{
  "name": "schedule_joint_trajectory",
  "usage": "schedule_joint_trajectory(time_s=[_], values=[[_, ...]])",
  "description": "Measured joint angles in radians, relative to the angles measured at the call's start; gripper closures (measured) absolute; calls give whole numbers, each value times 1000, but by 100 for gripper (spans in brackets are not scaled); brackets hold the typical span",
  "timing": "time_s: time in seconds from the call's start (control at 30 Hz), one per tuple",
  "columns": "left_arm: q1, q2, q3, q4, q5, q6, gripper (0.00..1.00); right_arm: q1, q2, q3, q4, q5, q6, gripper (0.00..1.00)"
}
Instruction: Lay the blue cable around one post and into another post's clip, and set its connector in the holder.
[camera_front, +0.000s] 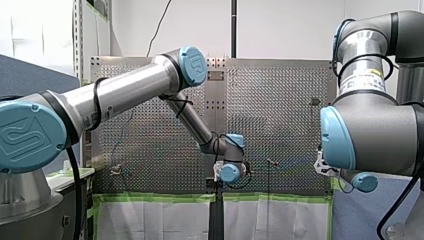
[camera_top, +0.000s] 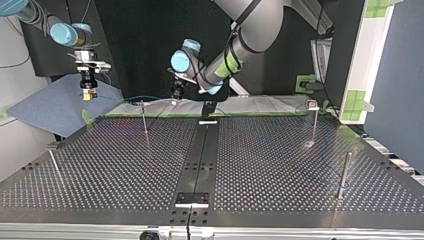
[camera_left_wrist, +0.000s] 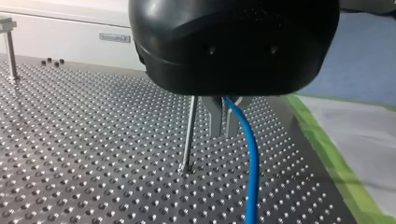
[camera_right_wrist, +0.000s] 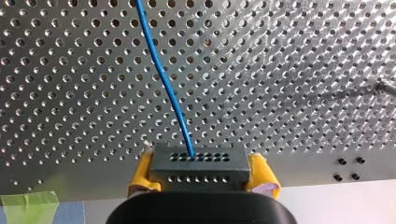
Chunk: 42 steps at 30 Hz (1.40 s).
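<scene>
Between the metal fingers of my left gripper (camera_left_wrist: 223, 133), which are shut, runs the blue cable (camera_left_wrist: 252, 177); it hangs down past the camera. A thin post (camera_left_wrist: 188, 135) stands on the table just beside those fingers. The yellow pads of my right gripper (camera_right_wrist: 201, 173) are shut on a dark grey connector (camera_right_wrist: 198, 161), and the blue cable (camera_right_wrist: 163, 79) leaves its face over the perforated plate. In the top view my right gripper (camera_top: 87, 94) hovers off the table's far left corner, and my left gripper (camera_top: 176, 95) is near the far edge, right of a post (camera_top: 144, 117).
More posts stand on the perforated table (camera_top: 260, 165): one with a clip on top (camera_top: 314, 122) at the top view's far right, a plain one (camera_top: 344, 175) at near right, a leaning one (camera_top: 55, 165) at left. Small brackets (camera_top: 192, 199) sit on the centre rail.
</scene>
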<state>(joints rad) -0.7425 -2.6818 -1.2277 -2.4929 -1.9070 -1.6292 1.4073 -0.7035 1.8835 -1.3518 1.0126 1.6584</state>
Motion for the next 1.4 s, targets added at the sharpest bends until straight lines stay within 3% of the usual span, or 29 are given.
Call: schedule_joint_trajectory(time_s=[0.5,0.97,1.4], values=[[9,-18,-1,20,5,-6,99,4,3,1,-11,2,6,76],[27,-18,5,19,14,-10,99,5,36,0,-14,18,1,76],[37,-18,13,21,34,-11,99,5,37,-12,-21,18,14,76]])
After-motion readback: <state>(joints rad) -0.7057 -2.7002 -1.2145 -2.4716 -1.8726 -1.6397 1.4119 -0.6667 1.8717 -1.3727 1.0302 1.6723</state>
